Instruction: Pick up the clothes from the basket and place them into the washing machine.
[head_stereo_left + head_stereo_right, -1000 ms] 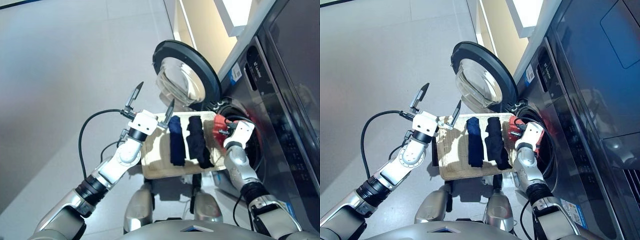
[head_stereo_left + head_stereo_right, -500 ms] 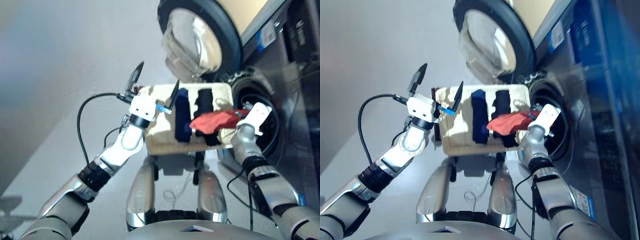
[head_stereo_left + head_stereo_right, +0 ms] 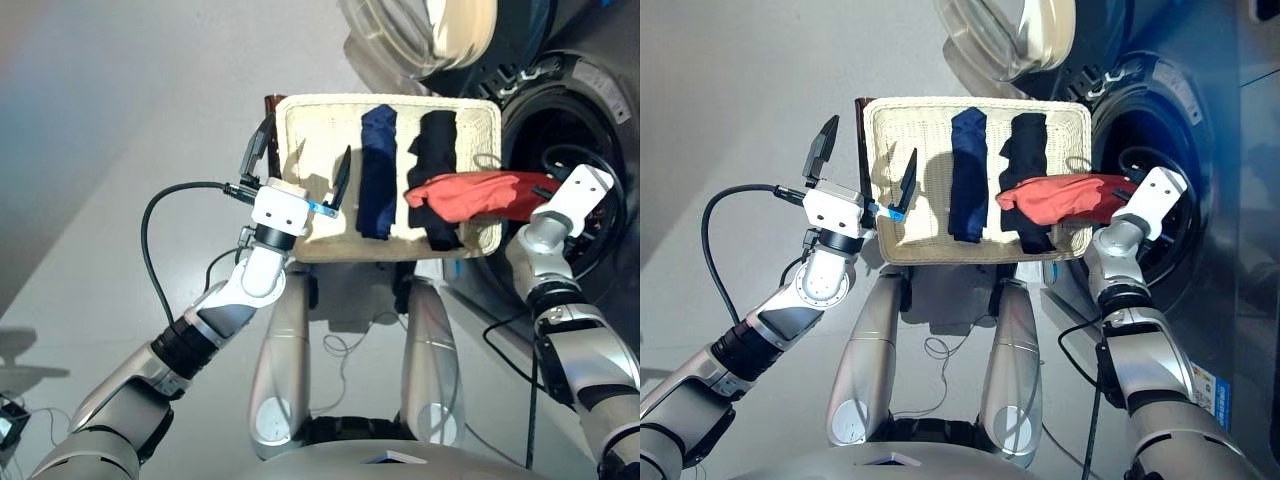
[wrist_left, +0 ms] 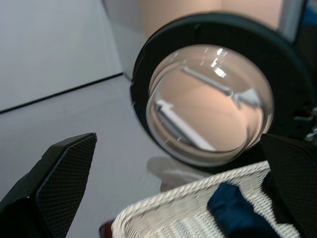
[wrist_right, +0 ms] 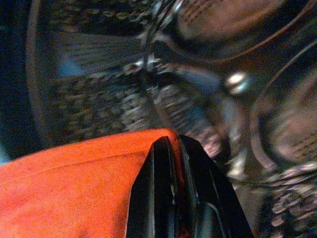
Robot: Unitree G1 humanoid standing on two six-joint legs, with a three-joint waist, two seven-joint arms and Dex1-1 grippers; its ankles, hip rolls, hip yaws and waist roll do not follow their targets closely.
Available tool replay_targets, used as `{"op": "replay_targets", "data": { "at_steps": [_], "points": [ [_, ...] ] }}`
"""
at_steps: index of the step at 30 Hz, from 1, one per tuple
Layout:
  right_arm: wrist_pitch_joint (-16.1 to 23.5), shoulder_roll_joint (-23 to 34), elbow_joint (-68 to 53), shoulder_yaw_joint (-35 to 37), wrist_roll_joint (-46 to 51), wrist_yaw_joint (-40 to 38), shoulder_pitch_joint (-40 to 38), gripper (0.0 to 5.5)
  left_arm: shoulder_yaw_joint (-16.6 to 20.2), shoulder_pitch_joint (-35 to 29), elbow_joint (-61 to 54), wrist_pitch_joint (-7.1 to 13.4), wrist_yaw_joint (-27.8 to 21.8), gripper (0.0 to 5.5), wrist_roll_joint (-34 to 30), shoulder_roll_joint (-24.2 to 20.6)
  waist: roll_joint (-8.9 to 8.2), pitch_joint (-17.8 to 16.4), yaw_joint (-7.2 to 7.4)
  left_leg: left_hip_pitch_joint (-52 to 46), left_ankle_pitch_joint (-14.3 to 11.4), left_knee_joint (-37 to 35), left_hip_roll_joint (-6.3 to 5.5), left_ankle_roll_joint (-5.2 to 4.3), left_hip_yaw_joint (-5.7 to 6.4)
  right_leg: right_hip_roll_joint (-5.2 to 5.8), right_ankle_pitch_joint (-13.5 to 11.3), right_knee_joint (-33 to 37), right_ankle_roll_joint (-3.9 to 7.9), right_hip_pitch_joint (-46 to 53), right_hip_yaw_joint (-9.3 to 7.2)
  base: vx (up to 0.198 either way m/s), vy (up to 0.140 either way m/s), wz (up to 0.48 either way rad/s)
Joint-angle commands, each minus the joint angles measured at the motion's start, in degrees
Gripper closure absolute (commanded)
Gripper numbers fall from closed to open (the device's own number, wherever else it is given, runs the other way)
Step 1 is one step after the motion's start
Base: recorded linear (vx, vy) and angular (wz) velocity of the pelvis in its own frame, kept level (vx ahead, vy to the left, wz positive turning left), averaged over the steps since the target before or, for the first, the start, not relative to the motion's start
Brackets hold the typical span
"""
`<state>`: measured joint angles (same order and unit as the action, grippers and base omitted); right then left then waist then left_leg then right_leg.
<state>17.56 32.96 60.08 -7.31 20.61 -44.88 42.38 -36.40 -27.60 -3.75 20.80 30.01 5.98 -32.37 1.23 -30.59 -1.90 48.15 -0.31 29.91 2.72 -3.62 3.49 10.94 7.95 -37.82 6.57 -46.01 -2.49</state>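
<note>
While the right gripper [image 5: 171,163] pinches one end of the coral-red garment [image 3: 470,195], jaws closed, it drapes limply, seemingly light, from basket [image 3: 300,240] toward drum [image 3: 565,130]; left gripper [image 3: 300,172] open.

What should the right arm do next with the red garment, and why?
Probably push the right gripper further into the washing machine before letting go. It is shut on the coral-red garment at the drum opening, but most of the cloth trails back across the black garment and the basket.
</note>
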Motion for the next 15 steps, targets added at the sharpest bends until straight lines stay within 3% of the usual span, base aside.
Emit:
{"op": "replay_targets", "data": {
  "at_steps": [1, 8, 15],
  "points": [
    [-1.68, 18.59, 5.46, 2.48, 0.71, -4.99, 9.18, 5.5, -0.05, -0.79, -6.74, 1.6, 2.28, 0.0, -3.35, -0.95, 1.17, 0.8, 0.48, -1.69, -4.67, 3.06, 1.31, -1.47, 0.84, -0.44, -0.13, -0.86, 0.43, -0.75, 0.86, 0.0, 0.0, 0.0],
    [-3.34, 29.04, 12.82, -2.65, 3.57, -1.62, 17.62, 5.5, -0.34, -0.28, -8.11, 1.12, 2.27, 0.0, -3.14, -4.09, 1.23, 0.8, 0.05, 2.89, -4.62, 4.51, 1.54, -2.0, 1.08, -0.25, -0.02, -2.61, 0.57, -5.51, 1.2, 0.0, 0.0, 0.0],
    [-3.88, 35.06, 14.55, -8.53, 3.64, 1.21, 23.97, 5.5, 1.01, 1.31, -10.28, 1.15, 0.86, 0.0, -2.11, -7.51, 1.08, 0.8, 0.22, 7.02, -4.92, 7.06, 1.75, -2.23, 0.9, -0.11, -0.23, -4.41, 0.62, -9.81, 1.81, 0.0, 0.0, 0.0]
  ]
}}
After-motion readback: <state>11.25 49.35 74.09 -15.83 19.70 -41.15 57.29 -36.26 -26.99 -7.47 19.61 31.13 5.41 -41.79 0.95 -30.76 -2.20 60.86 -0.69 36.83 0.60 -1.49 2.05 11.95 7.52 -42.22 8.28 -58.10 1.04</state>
